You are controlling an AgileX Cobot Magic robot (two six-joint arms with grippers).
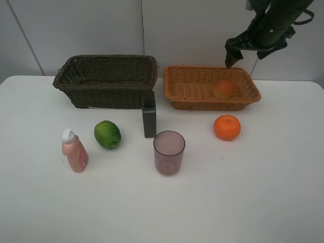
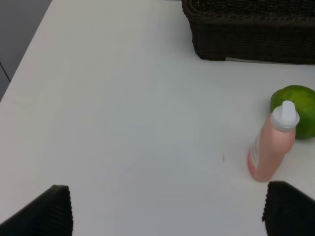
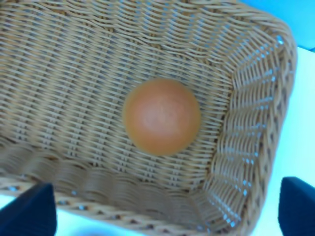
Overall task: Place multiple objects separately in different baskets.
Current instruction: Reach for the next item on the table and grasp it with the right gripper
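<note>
My right claw (image 3: 165, 211): released, empty, hanging above tan basket (image 1: 174, 83). Peach (image 3: 161, 116) lies inside.
My left claw (image 2: 170, 211): released, over table (image 2: 123, 98), near pink bottle (image 2: 270, 147).
Orange (image 1: 227, 127): on table just before tan basket. Judged light, firm, prone to roll. Take across widest girth.
Dark green bottle (image 1: 149, 120): cap not discernible.
Right wrist view blurred. Claw bodies cut off.

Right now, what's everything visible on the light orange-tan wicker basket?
The light orange-tan rectangular wicker basket is woven, shallow, with flared walls and a braided rim. It sits upright on the white table, at the back right, beside the dark brown wicker basket, a narrow gap between them. One round red-orange fruit lies inside, right of its middle; nothing else is in it.
</note>
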